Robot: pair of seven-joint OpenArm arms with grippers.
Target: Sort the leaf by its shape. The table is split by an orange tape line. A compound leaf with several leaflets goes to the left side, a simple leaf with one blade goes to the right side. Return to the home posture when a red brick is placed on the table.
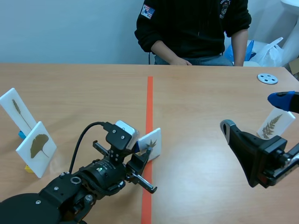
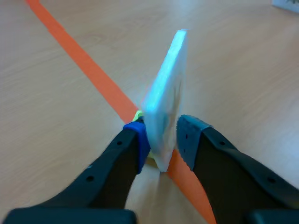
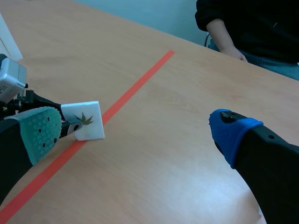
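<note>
A small white card (image 1: 153, 143) with a brown lobed leaf stands tilted right on the orange tape line (image 1: 149, 102). My left gripper (image 1: 140, 157) is shut on its lower edge. In the left wrist view the card (image 2: 166, 93) is edge-on between my two pads, just over the tape. The right wrist view shows the same card (image 3: 88, 126) with the left arm's fingers at its side. My right gripper (image 1: 254, 112) hangs open above the table's right half, holding nothing; its fingers (image 3: 42, 133) frame bare table.
Two leaf cards stand on the left side: a slender leaf (image 1: 17, 109) and a fan-shaped leaf (image 1: 37, 148). A fern-like leaf card (image 1: 275, 124) stands behind my right gripper. A grey disc (image 1: 267, 78) lies far right. A person (image 1: 194, 28) sits across the table.
</note>
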